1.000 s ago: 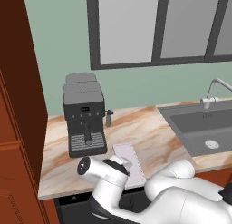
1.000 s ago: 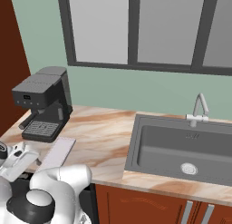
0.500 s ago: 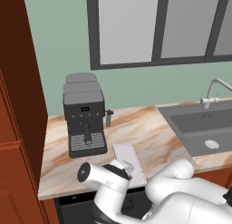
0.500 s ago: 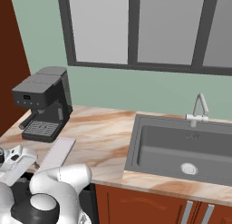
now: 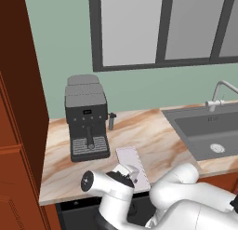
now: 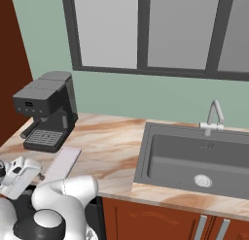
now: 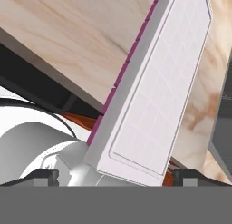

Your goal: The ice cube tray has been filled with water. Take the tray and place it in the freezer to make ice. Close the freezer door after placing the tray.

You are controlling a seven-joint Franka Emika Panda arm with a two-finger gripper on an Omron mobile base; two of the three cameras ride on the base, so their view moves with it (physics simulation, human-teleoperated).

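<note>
Tray first: the ice cube tray [image 5: 132, 166] lies flat on the marble counter [image 5: 153, 136], near the front edge and toward the left end, its long side running from the front edge back toward the wall. From the right base view I see the same pale rectangle [image 6: 63, 162] just in front of the coffee machine [image 6: 46, 117], close to its drip grate but not touching it as far as I can tell. In the left base view the coffee machine [image 5: 87, 117] stands behind and a little left of the tray, against the back of the counter.

My gripper [image 5: 126, 174] sits right at the front edge of the counter, over the near end of the tray. In the hand view the two dark fingertips [image 7: 45, 175] stand far apart at the bottom corners, with the tray's near end [image 7: 154, 100] between them and its faint grid plain to see, a purple side wall showing along one long edge. The jaws are spread wide and I see no contact with the tray, so I read the hand as holding nothing.

The sink [image 6: 194, 159] is set into the counter at the right end, well apart from the tray, with the faucet [image 6: 214, 118] at its back edge under the window [image 6: 146, 30].
</note>
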